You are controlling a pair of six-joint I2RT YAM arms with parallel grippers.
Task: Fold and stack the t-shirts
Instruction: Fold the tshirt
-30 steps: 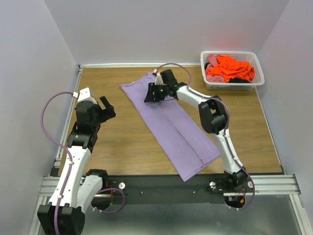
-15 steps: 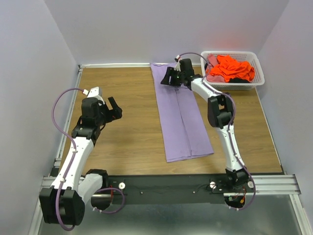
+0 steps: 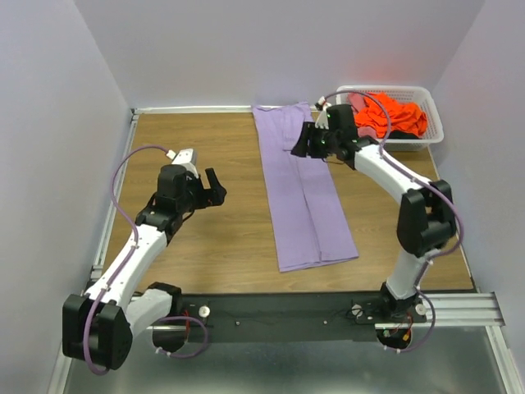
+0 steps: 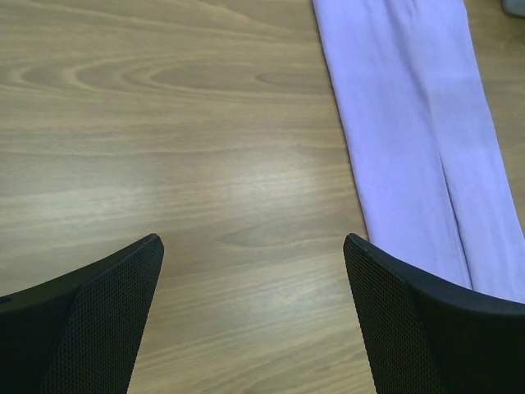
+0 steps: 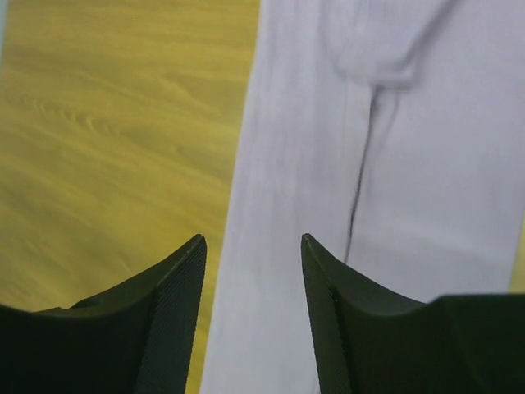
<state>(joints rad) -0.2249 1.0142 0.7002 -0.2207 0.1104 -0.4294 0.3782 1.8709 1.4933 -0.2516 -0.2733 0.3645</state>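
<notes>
A lavender t-shirt (image 3: 299,197), folded lengthwise into a long strip, runs from the back edge of the table toward the front. My right gripper (image 3: 305,141) hovers over its far right part. In the right wrist view the right gripper (image 5: 253,242) is open, and the lavender t-shirt (image 5: 328,123) and its left edge show below the gap. My left gripper (image 3: 215,190) is open over bare wood to the left of the shirt. The left gripper (image 4: 252,240) holds nothing, and the lavender t-shirt (image 4: 410,123) lies at the upper right. Orange (image 3: 385,115) and pink (image 3: 357,100) t-shirts lie bunched in the basket.
A white lattice basket (image 3: 433,123) stands at the back right corner, just right of my right arm. Grey walls close in the wooden table (image 3: 197,254) on three sides. A black rail (image 3: 279,308) runs along the near edge.
The right gripper swung the lavender shirt from a diagonal to a straight front-to-back line, then drew back to the right. The left arm reached rightward toward the shirt.
</notes>
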